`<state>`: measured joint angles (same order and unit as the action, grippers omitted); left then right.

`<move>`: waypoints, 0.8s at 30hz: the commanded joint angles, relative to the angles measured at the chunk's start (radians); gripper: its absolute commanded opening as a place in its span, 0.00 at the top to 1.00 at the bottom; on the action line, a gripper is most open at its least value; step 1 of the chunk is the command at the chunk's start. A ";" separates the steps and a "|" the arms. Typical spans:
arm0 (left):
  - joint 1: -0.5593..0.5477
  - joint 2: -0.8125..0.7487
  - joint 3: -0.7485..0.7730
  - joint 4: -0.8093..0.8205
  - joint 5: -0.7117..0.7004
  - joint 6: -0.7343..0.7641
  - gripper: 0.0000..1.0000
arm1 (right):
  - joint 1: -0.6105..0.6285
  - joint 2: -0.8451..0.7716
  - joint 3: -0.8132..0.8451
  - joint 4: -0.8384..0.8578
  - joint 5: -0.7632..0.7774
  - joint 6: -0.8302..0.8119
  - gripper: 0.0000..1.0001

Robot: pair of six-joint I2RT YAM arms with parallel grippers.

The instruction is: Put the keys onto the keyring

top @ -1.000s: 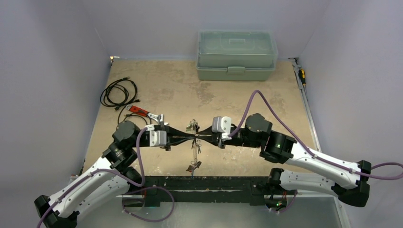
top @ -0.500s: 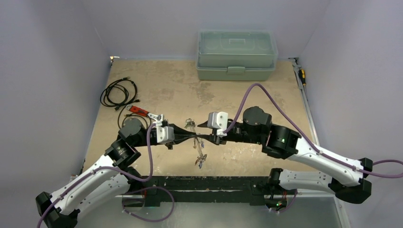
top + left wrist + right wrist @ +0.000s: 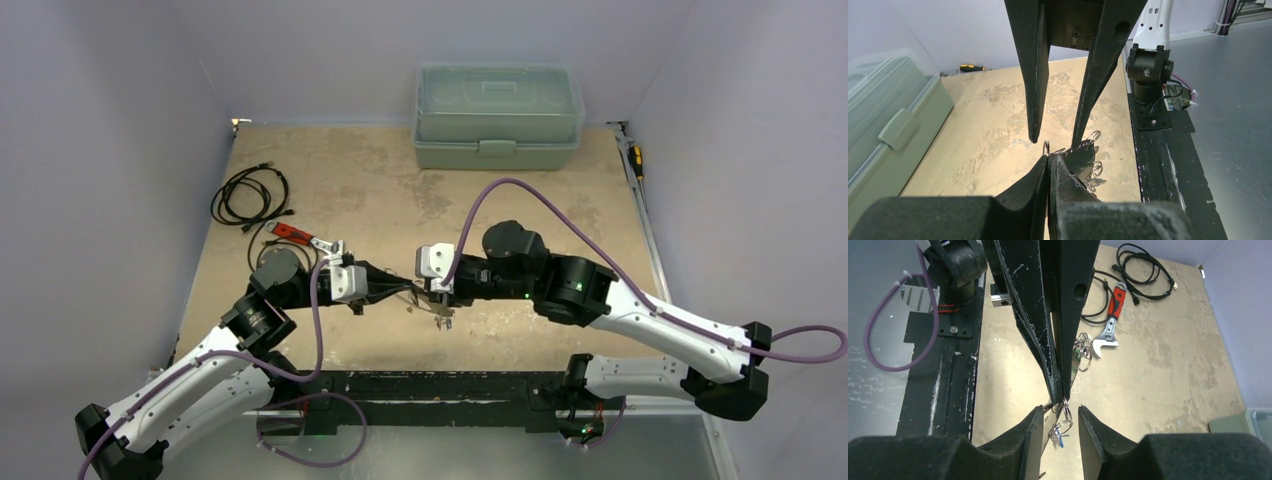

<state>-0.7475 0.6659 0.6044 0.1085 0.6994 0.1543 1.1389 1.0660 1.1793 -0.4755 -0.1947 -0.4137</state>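
Note:
My left gripper [image 3: 408, 291] is shut on the keyring [image 3: 1046, 148], whose thin wire pokes out above its fingertips [image 3: 1055, 167]. Small silvery keys [image 3: 441, 315] and split rings hang bunched just below, one with a blue tag [image 3: 1061, 439]. In the right wrist view more keys [image 3: 1081, 352] hang behind the left fingers. My right gripper [image 3: 1060, 416] is open. Its fingers [image 3: 1034, 429] stand on either side of the left fingertips and the hanging rings, and touch neither. In the top view the right gripper [image 3: 432, 294] meets the left one above the table's near middle.
A red-handled wrench [image 3: 300, 235] and a coiled black cable [image 3: 250, 195] lie left of the grippers. A green lidded box [image 3: 498, 115] stands at the back. A screwdriver [image 3: 636, 160] lies at the right edge. A black rail [image 3: 430, 385] runs along the front.
My right arm has moved left, so its open fingers now straddle the left fingertips. The loop and keys, which hung long toward the front rail, are now bunched under the grippers.

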 commanded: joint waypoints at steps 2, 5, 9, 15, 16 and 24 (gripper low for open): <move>0.000 -0.007 0.046 0.051 0.003 0.023 1.00 | 0.004 0.011 0.060 -0.026 0.032 -0.040 0.67; 0.000 -0.006 0.046 0.051 0.005 0.023 1.00 | 0.002 0.020 0.069 -0.029 0.037 -0.049 0.67; 0.000 -0.009 0.046 0.051 0.006 0.021 1.00 | 0.002 0.036 0.079 -0.035 0.040 -0.054 0.70; 0.000 -0.012 0.046 0.050 0.007 0.021 1.00 | 0.002 0.052 0.085 -0.044 0.040 -0.059 0.74; 0.000 -0.014 0.046 0.050 0.006 0.021 1.00 | 0.002 0.057 0.085 -0.046 0.041 -0.060 0.75; -0.001 -0.017 0.046 0.053 0.008 0.024 1.00 | 0.002 0.073 0.086 -0.047 0.034 -0.058 0.89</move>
<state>-0.7471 0.6643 0.6044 0.0891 0.6945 0.1616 1.1385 1.1305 1.2247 -0.5285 -0.1703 -0.4660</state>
